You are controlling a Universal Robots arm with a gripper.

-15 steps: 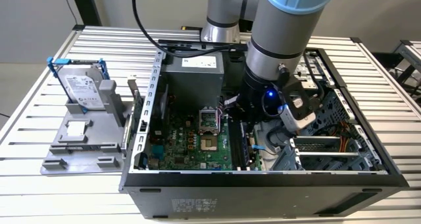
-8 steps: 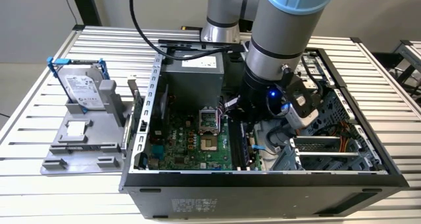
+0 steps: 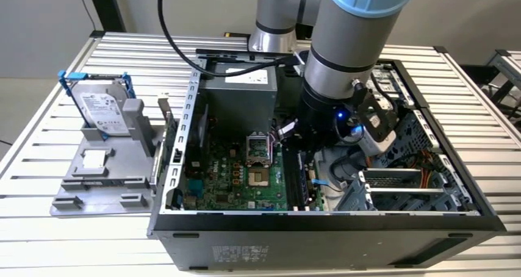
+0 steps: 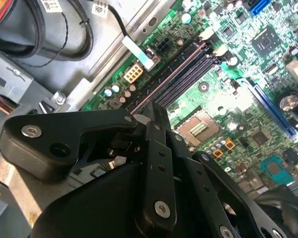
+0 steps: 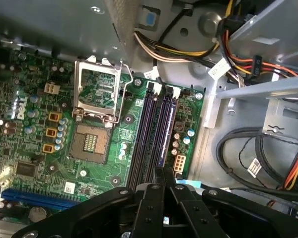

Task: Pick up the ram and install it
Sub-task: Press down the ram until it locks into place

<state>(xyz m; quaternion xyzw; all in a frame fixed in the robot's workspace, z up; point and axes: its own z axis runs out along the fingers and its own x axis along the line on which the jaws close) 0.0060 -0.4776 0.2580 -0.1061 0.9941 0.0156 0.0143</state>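
Arm lowered into the open case (image 3: 326, 225) on the worktop (image 3: 456, 69). The jaws (image 5: 163, 181) are closed with nothing between the fingers, directly above the black slots (image 5: 154, 134) beside the open CPU socket (image 5: 97, 91) on the motherboard (image 5: 39, 124).

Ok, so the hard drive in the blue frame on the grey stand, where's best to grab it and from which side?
Probably from above, by its top edge. The hard drive stands nearly upright in the grey stand, so its lower end is seated and its top is free. Pinch across its thin thickness, front to back, between the blue frame's side rails.
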